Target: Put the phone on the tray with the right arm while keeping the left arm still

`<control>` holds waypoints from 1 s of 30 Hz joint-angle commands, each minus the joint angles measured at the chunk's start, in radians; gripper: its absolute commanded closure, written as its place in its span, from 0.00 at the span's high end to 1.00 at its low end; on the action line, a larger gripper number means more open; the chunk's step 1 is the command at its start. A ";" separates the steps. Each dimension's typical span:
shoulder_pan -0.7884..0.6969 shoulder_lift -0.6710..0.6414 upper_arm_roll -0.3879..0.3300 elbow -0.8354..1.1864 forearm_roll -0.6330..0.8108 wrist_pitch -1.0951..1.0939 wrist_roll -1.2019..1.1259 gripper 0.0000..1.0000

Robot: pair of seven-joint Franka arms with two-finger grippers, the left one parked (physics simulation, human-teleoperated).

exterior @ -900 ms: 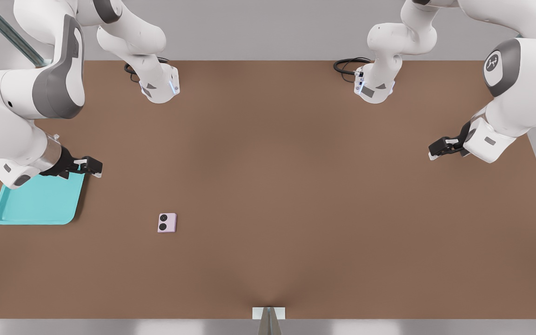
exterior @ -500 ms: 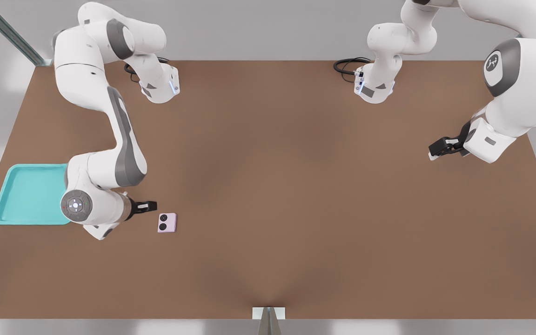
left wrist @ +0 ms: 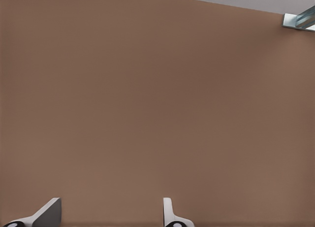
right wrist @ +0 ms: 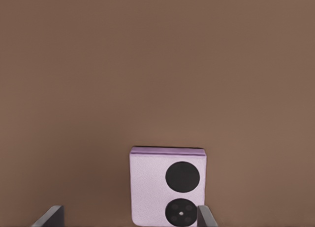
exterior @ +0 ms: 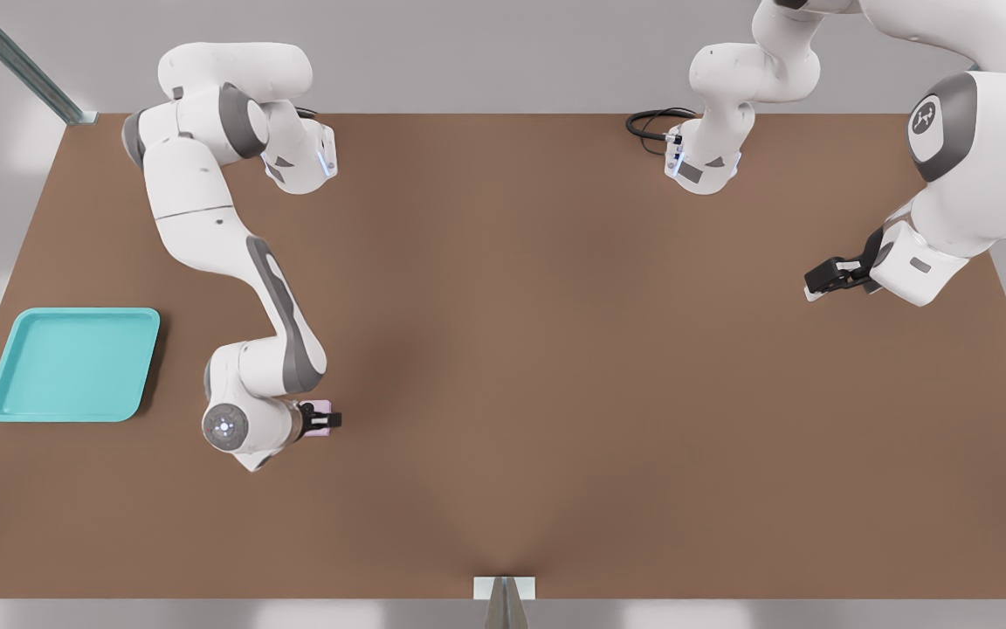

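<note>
The pale pink-lilac phone (right wrist: 167, 187) lies flat on the brown table, its two black lenses facing up. In the front view only slivers of the phone (exterior: 320, 406) show around my gripper (exterior: 325, 420), which hangs directly over it. From the right wrist view the gripper (right wrist: 129, 218) is open, its two grey fingertips (right wrist: 49, 217) spread wide, with the phone between them and close to one finger. The turquoise tray (exterior: 5, 384) sits flat at the front view's left, apart from the phone and with nothing in it.
The two arm bases (exterior: 298, 162) (exterior: 699, 162) stand at the table's far edge with black cables beside them. The parked arm's gripper (exterior: 830, 278) hovers at the front view's right. A small metal bracket (exterior: 504, 588) sits at the near edge.
The working arm swung from above the tray toward the front view's right and the near edge, and its gripper now sits over the phone. The tray is fully uncovered; the phone has not moved.
</note>
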 commanded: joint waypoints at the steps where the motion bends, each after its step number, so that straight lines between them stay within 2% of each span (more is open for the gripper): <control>1: -0.006 -0.005 0.001 -0.031 0.000 0.082 0.109 1.00; 14: -0.061 0.001 0.028 -0.128 -0.003 0.185 0.054 1.00; 18: -0.093 -0.036 0.045 -0.205 -0.004 0.188 0.032 1.00; 30: -0.092 -0.027 0.073 -0.229 -0.007 0.238 0.012 1.00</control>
